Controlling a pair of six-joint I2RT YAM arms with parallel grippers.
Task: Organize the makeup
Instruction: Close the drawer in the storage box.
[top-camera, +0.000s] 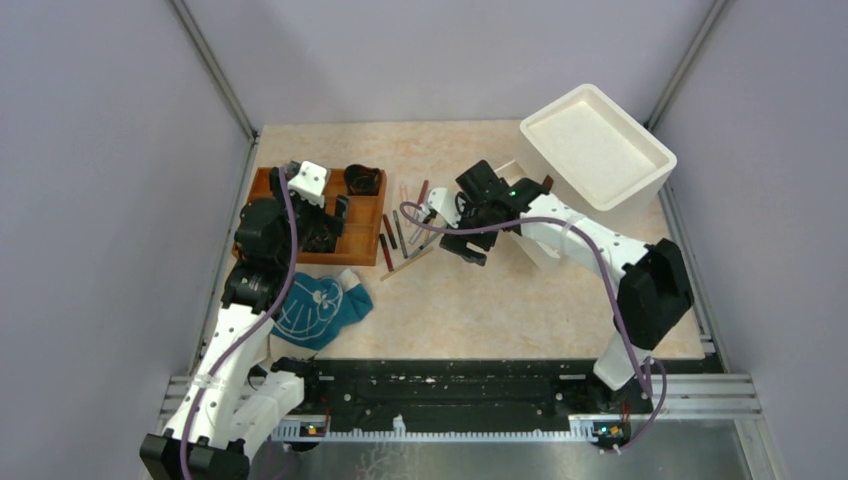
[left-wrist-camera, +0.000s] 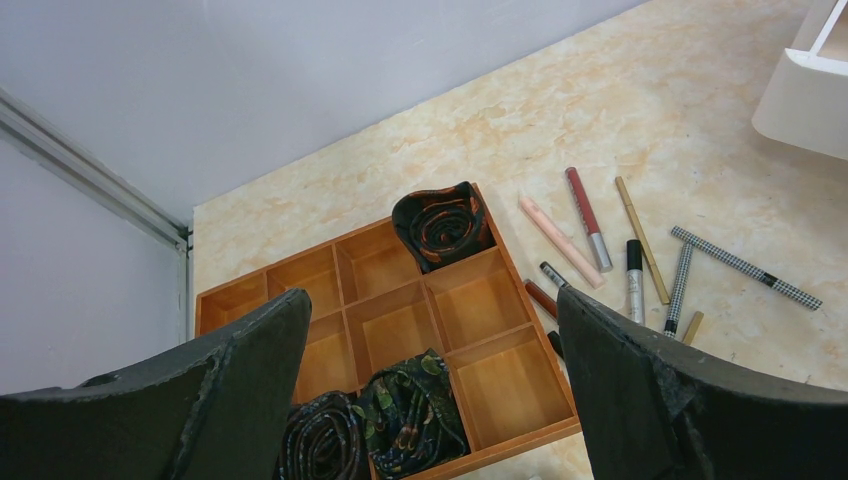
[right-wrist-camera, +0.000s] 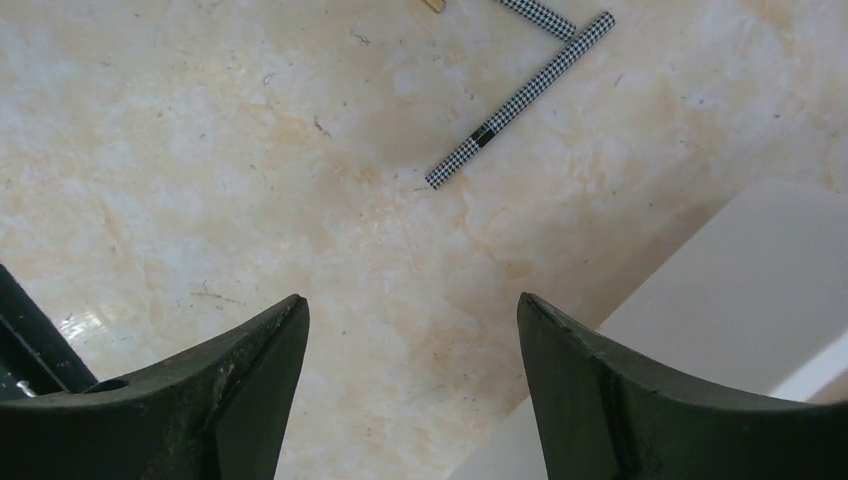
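Note:
The makeup on view is several slim pencils and tubes (top-camera: 402, 236) lying loose on the table just right of a wooden compartment tray (top-camera: 364, 222). In the left wrist view I make out a pink tube (left-wrist-camera: 560, 241), a dark red and silver one (left-wrist-camera: 589, 220), a silver and black one (left-wrist-camera: 635, 284) and a checked pencil (left-wrist-camera: 745, 267). My left gripper (left-wrist-camera: 430, 295) hangs open above the tray (left-wrist-camera: 468, 308), holding nothing. My right gripper (right-wrist-camera: 410, 300) is open over bare table, short of a checked pencil (right-wrist-camera: 520, 98). In the top view the right gripper (top-camera: 463, 246) sits right of the pencils.
Three rolled dark patterned cloths (left-wrist-camera: 440, 225) (left-wrist-camera: 410, 410) (left-wrist-camera: 322, 440) fill tray compartments. A teal cloth (top-camera: 320, 310) lies in front of the tray. A large white bin (top-camera: 597, 150) stands at the back right. A smaller white box (right-wrist-camera: 760, 300) sits beside my right fingers.

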